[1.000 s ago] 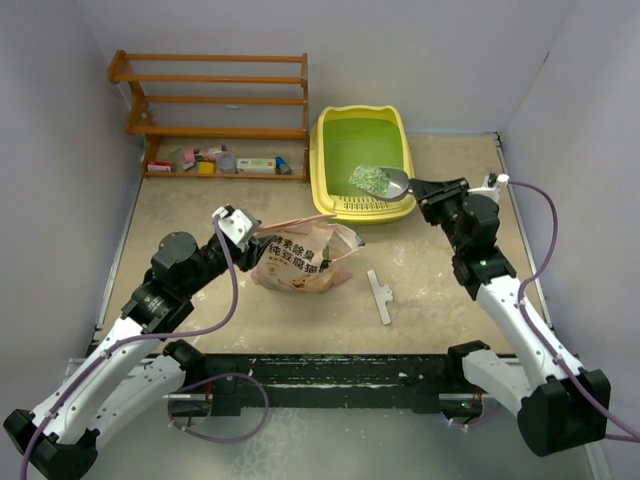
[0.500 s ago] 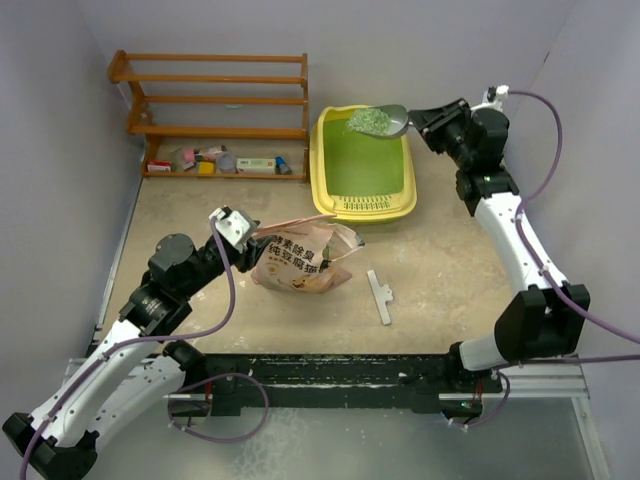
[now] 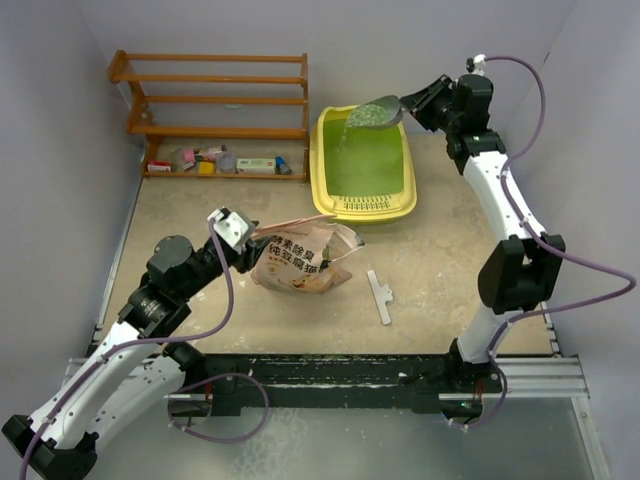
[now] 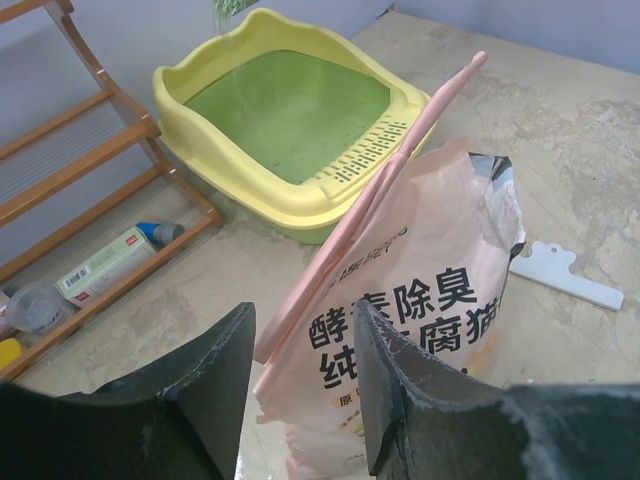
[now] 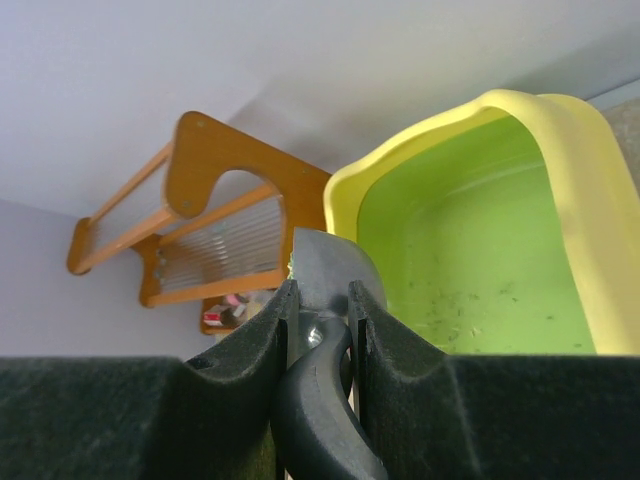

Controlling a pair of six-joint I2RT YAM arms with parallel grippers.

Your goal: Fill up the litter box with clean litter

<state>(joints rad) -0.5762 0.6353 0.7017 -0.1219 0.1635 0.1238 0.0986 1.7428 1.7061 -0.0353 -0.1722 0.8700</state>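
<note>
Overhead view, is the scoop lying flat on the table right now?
No, the right hand holds the scoop raised over the far end of the litter box, tipping litter down.

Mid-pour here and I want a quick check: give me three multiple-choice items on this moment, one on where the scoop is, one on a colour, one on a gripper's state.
1. Where is the scoop?
A. above the litter box's far end
B. on the table by the bag
C. on the wooden shelf

2. What colour is the inner basin of the litter box?
A. blue
B. green
C. white

3. What is the right gripper doing?
A. hanging open, holding nothing
B. gripping the bag
C. shut on the scoop's handle

Key: 1 A, the top view shows it tilted over the far rim; 2 B, green inside the yellow rim; 3 C, the right wrist view shows both fingers clamping the handle.
</note>
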